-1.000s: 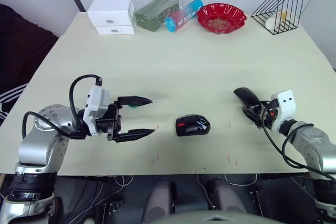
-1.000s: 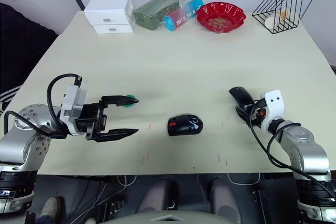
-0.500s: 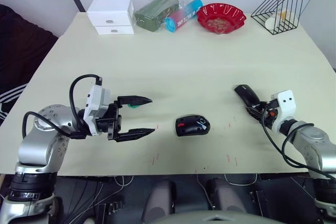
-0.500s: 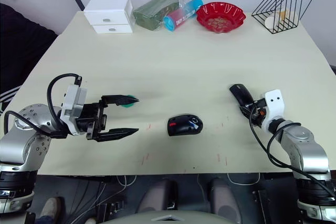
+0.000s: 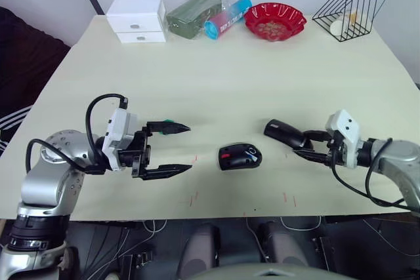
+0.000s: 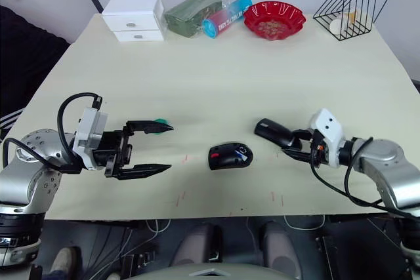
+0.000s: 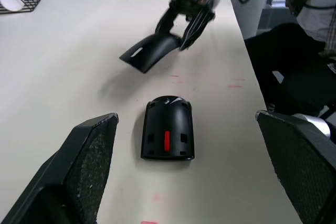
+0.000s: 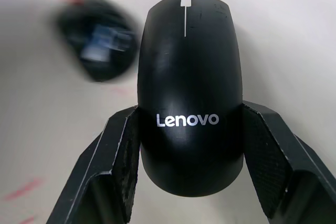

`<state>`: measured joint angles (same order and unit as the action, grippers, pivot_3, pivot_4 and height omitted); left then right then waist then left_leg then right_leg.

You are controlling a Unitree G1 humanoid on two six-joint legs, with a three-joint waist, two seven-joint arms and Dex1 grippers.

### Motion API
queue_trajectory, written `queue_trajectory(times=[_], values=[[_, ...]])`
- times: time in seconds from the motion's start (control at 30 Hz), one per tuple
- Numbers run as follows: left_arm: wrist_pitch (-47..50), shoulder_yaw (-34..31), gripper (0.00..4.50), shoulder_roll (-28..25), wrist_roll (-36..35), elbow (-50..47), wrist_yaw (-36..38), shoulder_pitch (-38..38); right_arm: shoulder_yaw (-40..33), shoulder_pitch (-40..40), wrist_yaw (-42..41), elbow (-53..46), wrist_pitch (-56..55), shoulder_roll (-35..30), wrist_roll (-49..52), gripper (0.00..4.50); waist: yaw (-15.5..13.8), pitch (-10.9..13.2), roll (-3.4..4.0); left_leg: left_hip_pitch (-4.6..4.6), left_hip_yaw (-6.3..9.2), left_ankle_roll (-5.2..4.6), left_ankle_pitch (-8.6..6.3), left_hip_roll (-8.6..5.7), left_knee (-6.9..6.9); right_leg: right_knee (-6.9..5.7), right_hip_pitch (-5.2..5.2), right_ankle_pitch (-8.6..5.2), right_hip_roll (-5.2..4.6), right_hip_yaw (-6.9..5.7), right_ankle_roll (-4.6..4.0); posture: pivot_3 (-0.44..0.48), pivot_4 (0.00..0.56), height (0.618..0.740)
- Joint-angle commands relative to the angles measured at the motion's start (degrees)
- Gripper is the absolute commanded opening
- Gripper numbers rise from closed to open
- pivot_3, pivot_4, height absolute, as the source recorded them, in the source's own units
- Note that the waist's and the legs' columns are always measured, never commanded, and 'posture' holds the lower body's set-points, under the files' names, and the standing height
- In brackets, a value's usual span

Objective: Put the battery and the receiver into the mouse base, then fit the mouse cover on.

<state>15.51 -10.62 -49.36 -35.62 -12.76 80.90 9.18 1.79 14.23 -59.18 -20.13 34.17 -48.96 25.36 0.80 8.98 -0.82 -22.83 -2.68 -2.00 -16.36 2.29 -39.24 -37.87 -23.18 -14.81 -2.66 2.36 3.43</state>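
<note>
Lenovo mouse cover (image 8: pixel 189 93) is sitting clamped at its logo end between the 2 black fingers of the right gripper (image 5: pixel 314 146), whose jaws are grasping it, lifted off the beige surface (image 5: pixel 223 77) and pointing toward the mouse base (image 5: pixel 240 157). That base is lying on the surface between the 2 grippers, just beside the cover's far tip, its red patch facing up. Left gripper (image 5: pixel 172 149) is hovering near the base with its jaws released and spread wide.
</note>
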Motion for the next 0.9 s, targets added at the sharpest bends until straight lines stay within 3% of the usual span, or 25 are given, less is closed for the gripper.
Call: queue_trajectory(times=[0.03, 0.47, 0.9], values=[[-1.61, -0.48, 4.5, -1.42, 0.4, -0.24, 1.6, -0.18, 3.99, 3.98, -4.86, -1.75, -1.44, -1.53, -0.78, 2.23, -0.03, 0.05, -0.07, 0.0, 0.01, 0.0, 0.0, 0.01, 0.0, 0.0, 0.0, 0.0, 0.0, -0.02, -0.01, 0.0, 0.15, 0.74], [-3.63, 0.12, 4.5, -2.32, 2.15, 2.26, 4.15, 0.73, 17.72, 18.35, -9.01, -0.94, 1.88, 0.68, -7.23, 2.23, -0.09, 0.11, -0.12, -0.15, -0.05, 0.0, 0.0, 0.01, 0.0, -0.06, -0.18, 0.0, -0.02, -0.01, -0.01, 0.0, 0.15, 0.74], [-5.12, 0.56, 4.5, -2.44, 3.12, 3.31, 5.23, 0.68, 25.48, 26.51, -10.24, 1.83, 6.19, 3.59, -12.64, 2.23, -0.11, 0.11, -0.12, -0.38, -0.06, 0.0, 0.0, 0.01, -0.02, -0.07, -0.41, 0.01, -0.02, -0.02, -0.01, 0.0, 0.15, 0.74]])
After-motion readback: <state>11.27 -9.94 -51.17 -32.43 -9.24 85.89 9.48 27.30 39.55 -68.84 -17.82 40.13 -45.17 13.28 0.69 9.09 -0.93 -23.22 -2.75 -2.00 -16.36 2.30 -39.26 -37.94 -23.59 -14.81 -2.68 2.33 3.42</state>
